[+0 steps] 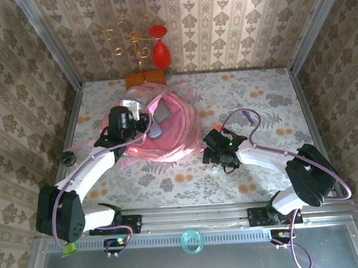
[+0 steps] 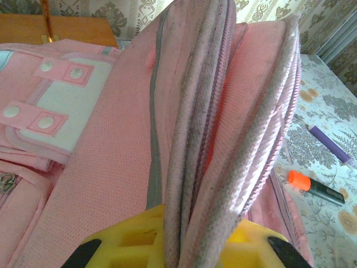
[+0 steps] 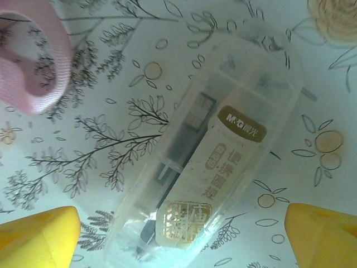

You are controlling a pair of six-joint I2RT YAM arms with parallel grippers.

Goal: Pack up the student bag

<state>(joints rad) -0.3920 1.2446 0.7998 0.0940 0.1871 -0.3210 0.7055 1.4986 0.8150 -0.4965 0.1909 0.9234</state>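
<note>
Step in hand looks like picking up the clear case (image 3: 217, 162) to go in the bag (image 1: 177, 129). The bag sits centre-left in the top view, its mouth rim pinched tight and lifted by the left fingers (image 2: 128, 245). The right fingers (image 3: 39, 237) are spread wide, low over the worktop (image 3: 111, 33), straddling the case without touching it. The case lies diagonal in the right wrist view, lower left to upper right, so closing now would likely catch it on the skew. I'd rotate the wrist to square up across the narrow width and grip mid-body, since the plastic looks slick. Strap (image 3: 33, 67) is at upper left, near the case, so stay clear of it. The left side should hold the rim high so the opening stays usable.
</note>
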